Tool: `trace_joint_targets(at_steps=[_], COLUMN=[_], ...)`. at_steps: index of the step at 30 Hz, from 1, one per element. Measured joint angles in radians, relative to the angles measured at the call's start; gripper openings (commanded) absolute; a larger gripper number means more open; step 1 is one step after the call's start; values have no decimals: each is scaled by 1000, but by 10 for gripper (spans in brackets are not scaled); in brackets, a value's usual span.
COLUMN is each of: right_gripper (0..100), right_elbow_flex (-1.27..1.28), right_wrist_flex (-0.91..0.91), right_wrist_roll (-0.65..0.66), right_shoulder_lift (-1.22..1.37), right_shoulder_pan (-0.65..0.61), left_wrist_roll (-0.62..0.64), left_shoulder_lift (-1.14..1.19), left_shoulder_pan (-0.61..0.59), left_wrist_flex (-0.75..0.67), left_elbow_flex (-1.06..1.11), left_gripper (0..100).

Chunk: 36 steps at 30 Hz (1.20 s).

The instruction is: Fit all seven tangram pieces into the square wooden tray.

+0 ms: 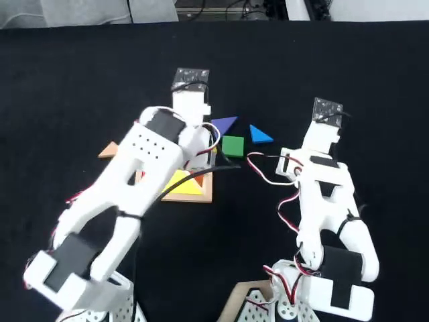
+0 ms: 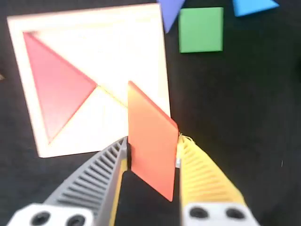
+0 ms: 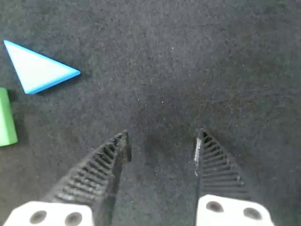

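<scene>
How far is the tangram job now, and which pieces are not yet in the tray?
Done: a red triangle and a yellow triangle lie in the wooden tray. In hand: the left gripper holds an orange piece over the tray. Left: the purple triangle, green square, blue triangle and a tan piece lie on the cloth. The right gripper is open and empty.

Seven tangram pieces (image 2: 201, 29), one wooden tray (image 2: 94, 18), two arms (image 1: 144, 157).
</scene>
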Motion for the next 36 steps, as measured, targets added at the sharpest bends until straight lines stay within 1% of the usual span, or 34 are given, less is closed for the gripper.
trace_joint_targets(at_steps=[5,8,17,23,30,33,36], right_gripper=[219,219,219,219,219,219,219], right_elbow_flex=[0,0,0,0,0,0,0], right_wrist_flex=[-3,-3,-3,-3,-3,-3,-3], right_wrist_roll=[0,0,0,0,0,0,0], right_shoulder_lift=[0,0,0,0,0,0,0], right_shoulder_pan=[0,0,0,0,0,0,0], left_wrist_roll=[199,227,229,227,189,186,149], left_shoulder_lift=[114,180,345,370,382,382,382], left_shoulder_pan=[-6,-6,-6,-6,-6,-6,-6], left_wrist_flex=[-109,-130,-137,-137,-137,-137,-137], left_elbow_flex=[55,55,15,-35,-69,-69,-69], left_gripper=[84,84,84,80,87,151,212])
